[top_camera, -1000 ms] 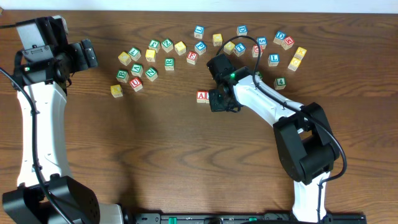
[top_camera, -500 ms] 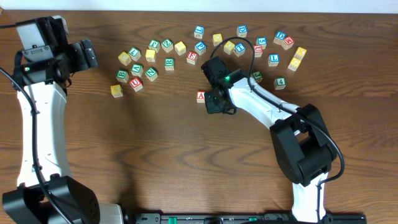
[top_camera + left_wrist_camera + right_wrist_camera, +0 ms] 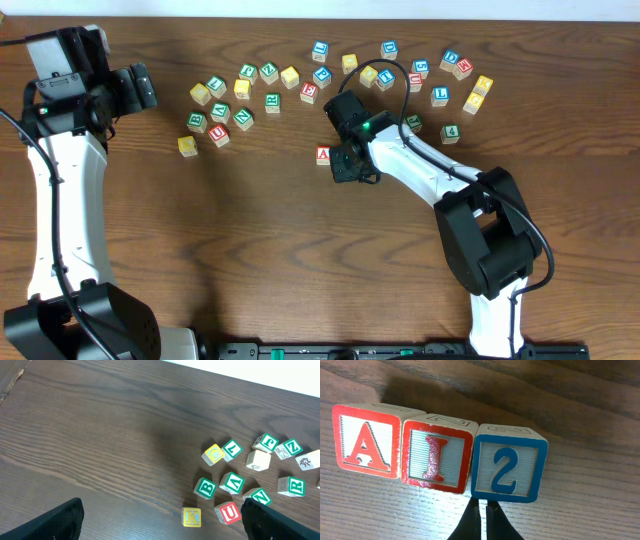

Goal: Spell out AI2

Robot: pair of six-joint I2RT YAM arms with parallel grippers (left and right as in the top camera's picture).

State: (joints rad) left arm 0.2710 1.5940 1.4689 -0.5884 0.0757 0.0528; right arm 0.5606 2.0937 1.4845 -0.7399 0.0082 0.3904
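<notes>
In the right wrist view a red A block (image 3: 367, 441), a red I block (image 3: 437, 456) and a blue 2 block (image 3: 508, 468) lie side by side in a touching row. My right gripper (image 3: 483, 510) is shut and empty, its tips just below the seam between I and 2. In the overhead view only the A block (image 3: 323, 154) shows, with the right gripper (image 3: 345, 165) covering the rest. My left gripper (image 3: 160, 527) is open and empty, raised over bare table at the far left; it also shows in the overhead view (image 3: 140, 88).
Several loose letter blocks lie scattered along the table's back, in a left cluster (image 3: 220, 112) and a right cluster (image 3: 420, 70). A yellow K block (image 3: 191, 517) and a red U block (image 3: 228, 512) lie between the left gripper's fingers in its wrist view.
My right gripper has slid a little left, and the A block stayed where it was. The left arm has not moved.
</notes>
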